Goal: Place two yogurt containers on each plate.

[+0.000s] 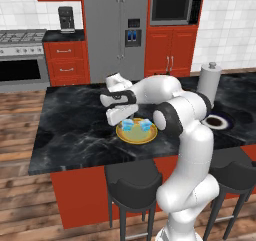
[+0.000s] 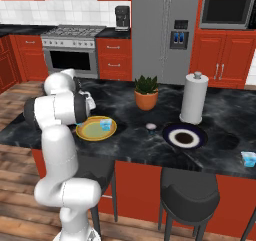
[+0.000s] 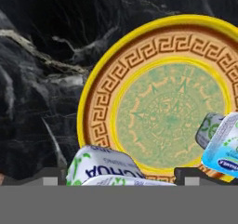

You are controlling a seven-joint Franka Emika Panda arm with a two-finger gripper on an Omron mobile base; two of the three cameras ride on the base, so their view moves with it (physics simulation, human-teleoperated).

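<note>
The yellow-orange plate (image 1: 136,133) (image 2: 95,130) (image 3: 167,107) with its pale green centre lies at the counter's near edge. One yogurt container (image 1: 145,125) (image 2: 105,124) (image 3: 222,146) rests on its right part. A second yogurt container (image 1: 128,124) (image 3: 104,168) lies on the plate's far left part, between the fingers of my gripper (image 1: 121,119) (image 3: 122,177), which stands open just above it. The navy-rimmed plate (image 1: 218,121) (image 2: 184,136) carries no cup. A third yogurt container (image 2: 150,127) stands on the counter left of it, and another (image 2: 248,158) at the far right edge.
A terracotta plant pot (image 2: 146,99) and a paper towel roll (image 1: 209,82) (image 2: 194,99) stand behind the plates. Black stools (image 1: 132,182) sit under the counter's front edge. My own arm hangs over the counter beside the yellow plate.
</note>
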